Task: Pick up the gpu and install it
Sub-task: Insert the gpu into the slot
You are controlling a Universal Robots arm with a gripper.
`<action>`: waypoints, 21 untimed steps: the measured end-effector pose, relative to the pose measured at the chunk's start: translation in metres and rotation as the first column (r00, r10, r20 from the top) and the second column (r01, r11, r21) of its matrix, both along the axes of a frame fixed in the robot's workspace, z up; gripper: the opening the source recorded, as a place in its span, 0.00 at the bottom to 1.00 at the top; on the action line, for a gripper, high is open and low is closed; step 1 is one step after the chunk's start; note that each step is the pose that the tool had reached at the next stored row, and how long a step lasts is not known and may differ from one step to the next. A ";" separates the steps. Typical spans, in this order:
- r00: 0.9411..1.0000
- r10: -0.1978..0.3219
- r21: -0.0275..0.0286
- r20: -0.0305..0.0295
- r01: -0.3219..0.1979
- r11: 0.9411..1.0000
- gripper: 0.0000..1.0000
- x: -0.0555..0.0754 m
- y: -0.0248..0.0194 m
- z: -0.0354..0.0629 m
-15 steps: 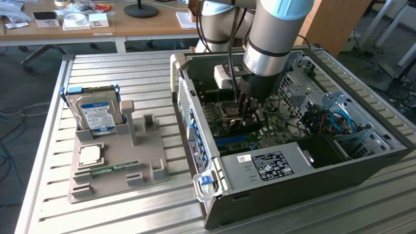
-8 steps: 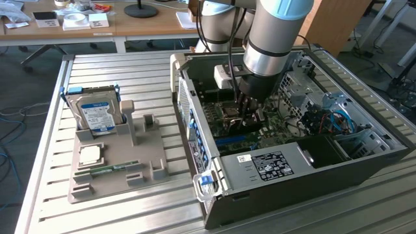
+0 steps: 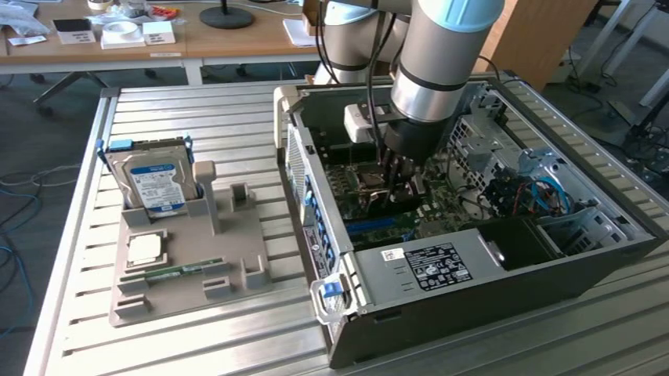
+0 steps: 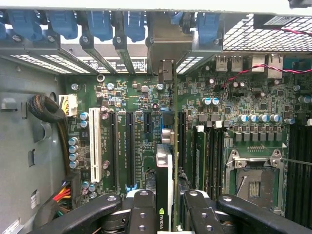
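The open computer case [image 3: 471,266] is laid on its side on the slatted table [image 3: 209,110]. Inside it, over the motherboard [image 4: 141,102], the gripper [image 4: 165,204] is clamped on the gpu [image 4: 164,165], which is held edge-on beside the black expansion slots [image 4: 129,146].

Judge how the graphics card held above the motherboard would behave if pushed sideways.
The graphics card looks thin and stiff, so it probably won't flop. Gripped by the jaws along one edge, it might pivot. Its exposed board seems fragile.
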State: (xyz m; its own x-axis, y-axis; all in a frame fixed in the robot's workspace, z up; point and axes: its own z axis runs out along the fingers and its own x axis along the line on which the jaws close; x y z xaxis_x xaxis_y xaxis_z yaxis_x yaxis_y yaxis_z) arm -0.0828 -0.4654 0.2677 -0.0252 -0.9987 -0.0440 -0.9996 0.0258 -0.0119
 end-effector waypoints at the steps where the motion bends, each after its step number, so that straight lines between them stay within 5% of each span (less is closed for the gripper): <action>1: 1.000 0.000 0.000 0.000 0.000 1.000 0.27 0.000 0.0000 0.0000; 21: 1.000 0.000 0.000 -0.002 0.000 1.000 0.27 0.000 0.0000 -0.0013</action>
